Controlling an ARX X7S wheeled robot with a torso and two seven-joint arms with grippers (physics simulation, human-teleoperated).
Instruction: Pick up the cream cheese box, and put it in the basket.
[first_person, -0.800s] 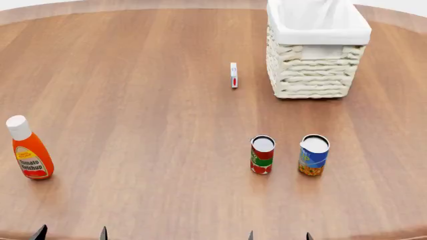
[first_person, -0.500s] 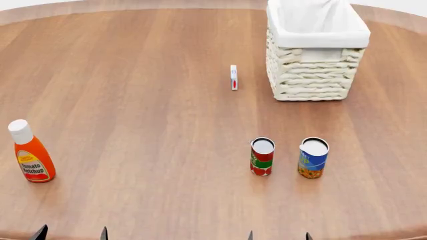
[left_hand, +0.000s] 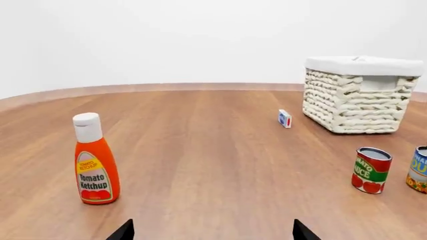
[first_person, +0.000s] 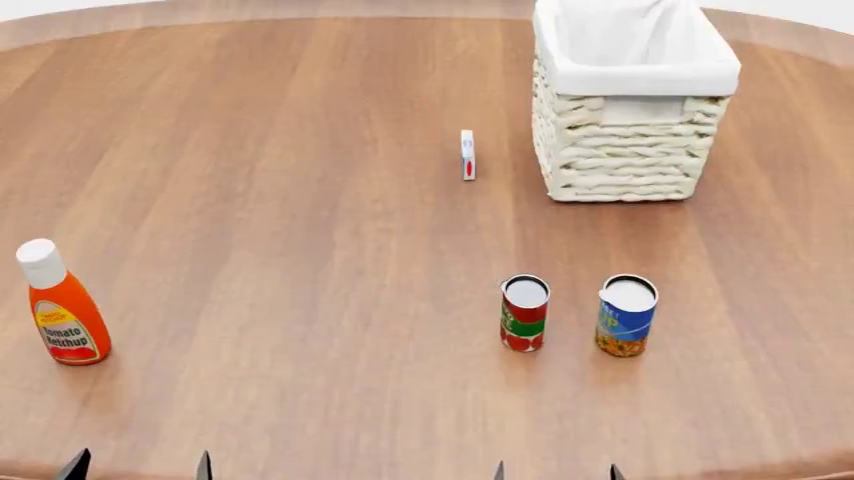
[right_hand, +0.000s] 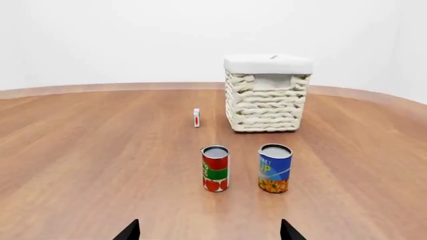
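Both tools sit at the near edge of the surface (first_person: 267, 200), only their dark fingertips showing. In the head view the left tool (first_person: 139, 465) and the right tool (first_person: 554, 470) each show two tips set well apart, jaws spread wide, with nothing between them and nothing touching them. The wrist views agree: the left tool (left_hand: 212, 232) and the right tool (right_hand: 209, 231) are released and empty.

Far across the surface, the cream cheese box (first_person: 467, 154) stands on a thin edge, well apart from both tools and nearer the right one's side. It is just beside the basket (first_person: 627, 130), not touching it, at the basket's left. From the right wrist view the cream cheese box (right_hand: 196, 118) lies beyond the red-and-green can (right_hand: 215, 168), with the blue-and-yellow can (right_hand: 274, 168) near that can. A ketchup bottle (first_person: 58, 303) stands upright at the far left, ahead of the left tool.
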